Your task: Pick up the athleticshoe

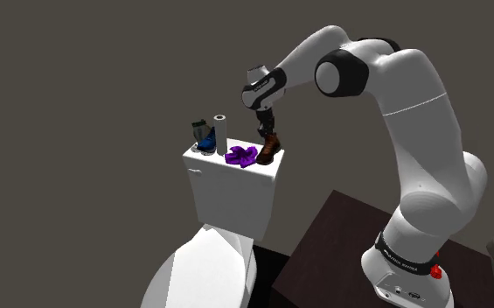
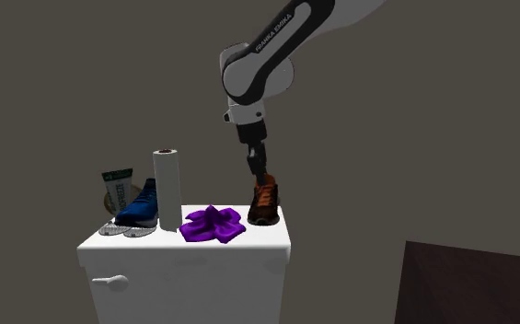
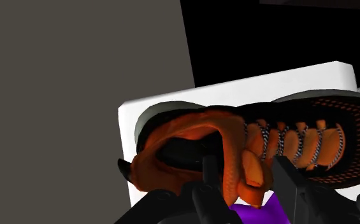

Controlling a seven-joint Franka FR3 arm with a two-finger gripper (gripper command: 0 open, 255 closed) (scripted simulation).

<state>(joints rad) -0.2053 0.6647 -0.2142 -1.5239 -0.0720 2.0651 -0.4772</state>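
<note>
Currently, shoulder view: arm reaches out over the white tank lid (image 1: 214,160) of a toilet. The tool (image 1: 267,131) is down at the orange shoe (image 1: 269,150), which sits at the lid's end nearest the arm. A purple cloth (image 1: 240,157) lies just beside the shoe. A paper roll (image 1: 220,131) and a blue shoe (image 1: 205,140) stand at the far end. Finger state not readable from here.

Second exterior view: the orange shoe is seen toe-on, sole apparently resting on the lid, so not yet lifted. The tool comes down onto its heel opening from above. This angle separates the row clearly: blue shoe, paper roll, purple cloth, orange shoe, from this view's left to its right. A small green-and-white carton (image 2: 115,187) stands behind the blue shoe.

Wrist view: this adds the grip detail. One of the fingers (image 3: 209,175) is inside the shoe's opening and the other is outside, with the orange tongue and collar between them. Both look pressed against it, so I read the tool as clenched on the orange shoe.

Progress, as a judgement: approach and grasp done; the lift is left.
</note>
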